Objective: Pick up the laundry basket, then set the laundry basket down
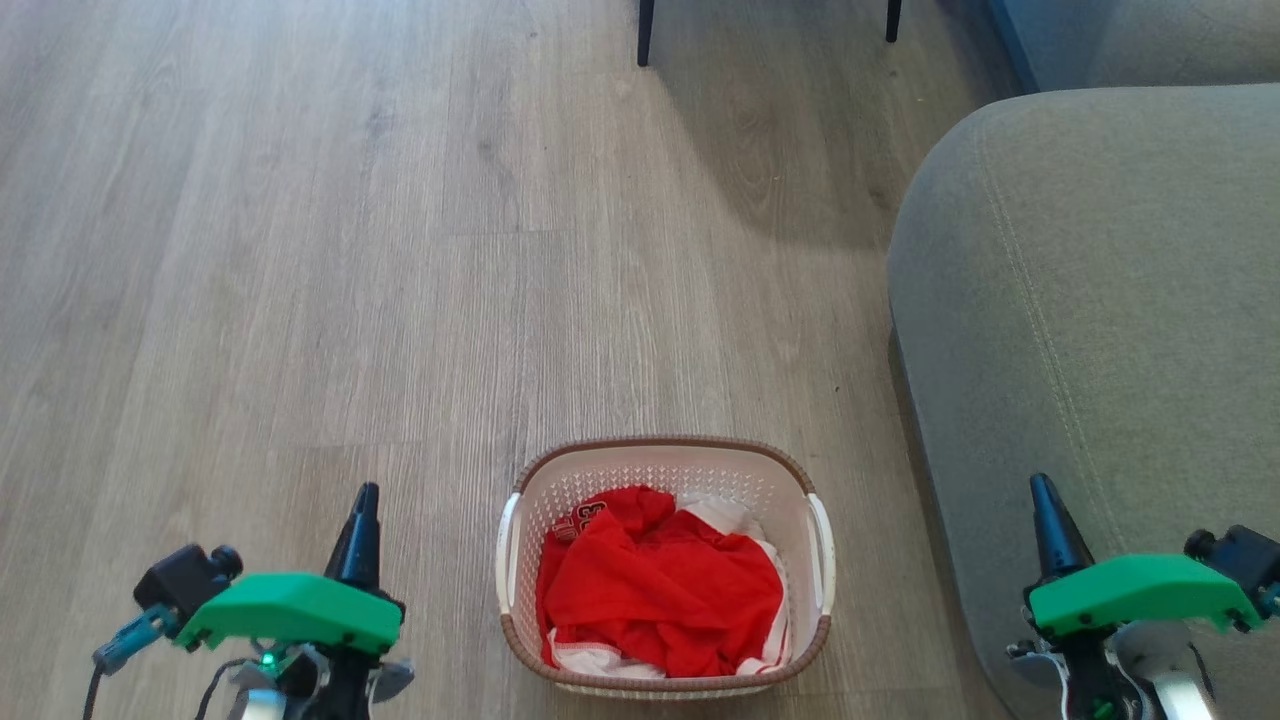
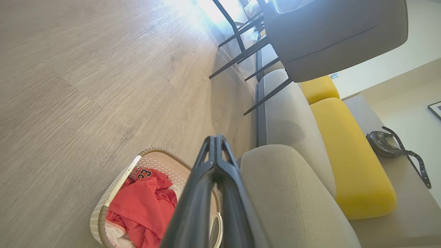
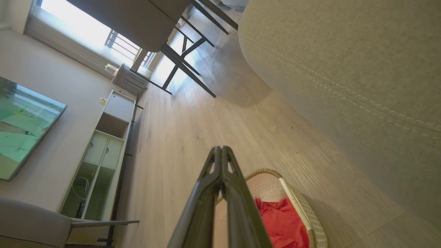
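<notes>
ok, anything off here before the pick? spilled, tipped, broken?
Nothing stands out. The laundry basket sits upright on the floor beside the sofa, its red clothing all inside the rim. The left gripper and right gripper are shut, either side of it, not touching.

Crumpled red clothing (image 1: 660,590) hides the floor of the cream-white perforated plastic laundry basket with brown rim (image 1: 662,441). Lower centre of each wrist view: the left hand (image 2: 216,138) and right hand (image 3: 220,148) cover part of the basket; the bottom edge crops it. Top of head view: dark furniture legs (image 1: 645,30) cropped.
</notes>
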Motion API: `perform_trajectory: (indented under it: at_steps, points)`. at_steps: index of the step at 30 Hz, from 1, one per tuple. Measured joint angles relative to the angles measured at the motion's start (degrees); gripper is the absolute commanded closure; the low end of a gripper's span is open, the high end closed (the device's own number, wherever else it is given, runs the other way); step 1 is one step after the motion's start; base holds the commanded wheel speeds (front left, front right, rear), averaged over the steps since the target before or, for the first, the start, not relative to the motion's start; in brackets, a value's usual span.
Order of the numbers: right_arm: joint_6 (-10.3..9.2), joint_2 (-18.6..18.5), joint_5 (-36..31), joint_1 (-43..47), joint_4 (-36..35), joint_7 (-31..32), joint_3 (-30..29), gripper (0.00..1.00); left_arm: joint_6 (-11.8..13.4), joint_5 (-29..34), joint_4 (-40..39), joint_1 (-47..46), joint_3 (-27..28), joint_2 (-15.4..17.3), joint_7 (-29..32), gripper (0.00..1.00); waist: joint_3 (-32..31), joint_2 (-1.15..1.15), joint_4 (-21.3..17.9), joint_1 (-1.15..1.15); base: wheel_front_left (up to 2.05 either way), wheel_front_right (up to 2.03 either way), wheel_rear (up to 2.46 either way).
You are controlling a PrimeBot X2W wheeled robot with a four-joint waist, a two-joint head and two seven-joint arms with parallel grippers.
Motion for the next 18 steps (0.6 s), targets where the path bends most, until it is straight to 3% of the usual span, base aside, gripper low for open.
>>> perform_trajectory:
  at_steps: [18]
  points:
    - [0.0, -0.01, 11.04, -1.12, 1.03, 2.94, -1.66, 1.0, -1.97, -10.85, 0.41, -0.25, 3.35, 0.02, 2.78, 1.0, -0.4, 0.0, -0.6, 0.0, 0.0, 0.0, 0.0]
